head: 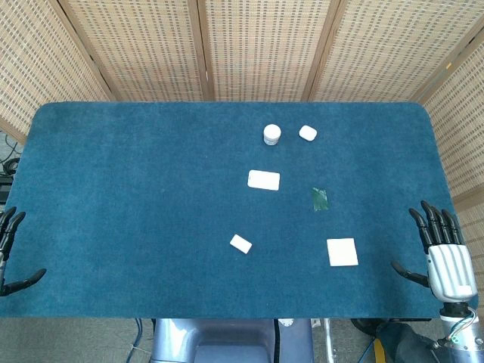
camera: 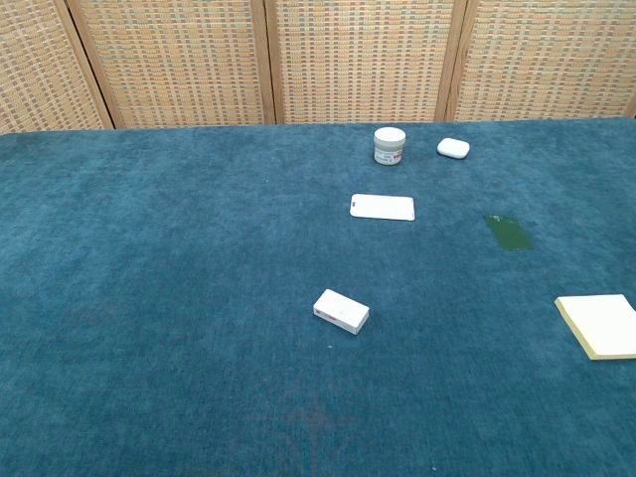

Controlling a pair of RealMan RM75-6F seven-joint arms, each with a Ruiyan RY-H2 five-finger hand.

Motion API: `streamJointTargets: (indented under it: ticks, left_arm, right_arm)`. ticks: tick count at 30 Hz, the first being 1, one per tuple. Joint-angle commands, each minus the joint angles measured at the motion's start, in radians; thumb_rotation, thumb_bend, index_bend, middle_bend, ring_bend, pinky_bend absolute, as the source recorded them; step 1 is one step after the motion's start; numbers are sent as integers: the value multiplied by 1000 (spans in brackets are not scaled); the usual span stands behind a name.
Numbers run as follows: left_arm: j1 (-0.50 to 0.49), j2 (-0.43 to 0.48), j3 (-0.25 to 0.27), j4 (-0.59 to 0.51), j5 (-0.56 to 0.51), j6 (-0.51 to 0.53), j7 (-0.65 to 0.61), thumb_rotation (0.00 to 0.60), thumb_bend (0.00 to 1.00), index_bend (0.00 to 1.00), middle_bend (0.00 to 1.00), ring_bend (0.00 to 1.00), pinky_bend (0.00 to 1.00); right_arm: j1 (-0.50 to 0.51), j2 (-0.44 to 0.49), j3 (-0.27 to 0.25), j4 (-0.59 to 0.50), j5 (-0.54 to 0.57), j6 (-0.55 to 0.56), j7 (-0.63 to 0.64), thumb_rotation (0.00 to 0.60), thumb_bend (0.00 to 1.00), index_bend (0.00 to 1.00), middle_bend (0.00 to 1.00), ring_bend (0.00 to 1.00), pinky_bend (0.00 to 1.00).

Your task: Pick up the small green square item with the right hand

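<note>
The small green square item (head: 320,199) lies flat on the blue table (head: 136,197), right of centre; the chest view shows the green item (camera: 509,233) at its right side. My right hand (head: 442,255) hovers at the table's front right corner, fingers spread, holding nothing, well to the right of and nearer than the green item. My left hand (head: 9,249) shows only partly at the far left edge, fingers apart and empty. Neither hand appears in the chest view.
A white jar (head: 272,134) and a white case (head: 308,133) sit at the back. A white flat card (head: 263,180) lies left of the green item. A small white box (head: 240,243) and a pale notepad (head: 342,252) lie nearer the front. Wicker screens (head: 257,45) stand behind.
</note>
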Motion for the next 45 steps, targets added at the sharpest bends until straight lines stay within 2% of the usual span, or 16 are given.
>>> streamJointTargets:
  ticks: [1,6,11,13,15,17,20,25,31,35,40,45]
  left_arm:
    - [1,-4,2,2,2,-2,12,600,0,0,0,0,0]
    - [-4,-5,1,1,-4,-15,15,600,0,0,0,0,0]
    - [-17,-5,-10,0,-24,-37,9,600,0,0,0,0,0]
    - [-27,-7,-19,1,-35,-50,9,600,0,0,0,0,0]
    - [-32,-9,-25,0,-46,-59,13,600,0,0,0,0,0]
    - [-36,-11,-31,-4,-63,-70,20,600,0,0,0,0,0]
    - [-44,-12,-41,-15,-92,-89,32,600,0,0,0,0,0]
    - [-60,-14,-62,-30,-143,-120,57,600,0,0,0,0,0]
    - [-83,-24,-83,-29,-202,-162,92,600,0,0,0,0,0]
    - [-100,-31,-97,-25,-245,-191,116,600,0,0,0,0,0]
    - [-114,-39,-107,-23,-275,-212,136,600,0,0,0,0,0]
    - [-123,-43,-113,-20,-299,-227,147,600,0,0,0,0,0]
  right_arm:
    - [-2,-3,4,4,7,-2,-23,600,0,65,0,0,0]
    - [3,-17,8,10,24,-21,-87,600,0,65,0,0,0]
    - [65,-13,26,22,67,-141,-79,600,13,65,0,0,0]
    - [149,-6,61,52,124,-289,-79,600,51,65,0,0,0]
    - [218,-6,90,85,172,-405,-83,600,135,65,0,0,0]
    - [302,-18,122,136,234,-545,-93,600,279,65,0,0,0]
    - [404,-60,159,221,305,-702,-81,600,426,65,0,0,0]
    - [551,-148,194,391,419,-939,-58,600,526,105,0,0,0]
    - [663,-250,198,575,494,-1079,-81,600,653,175,0,0,0]
    - [714,-319,184,692,530,-1137,-104,600,672,200,0,0,0]
    - [745,-384,173,784,541,-1158,-108,600,682,271,0,0,0]
    - [756,-419,159,822,522,-1169,-89,600,727,287,0,0,0]
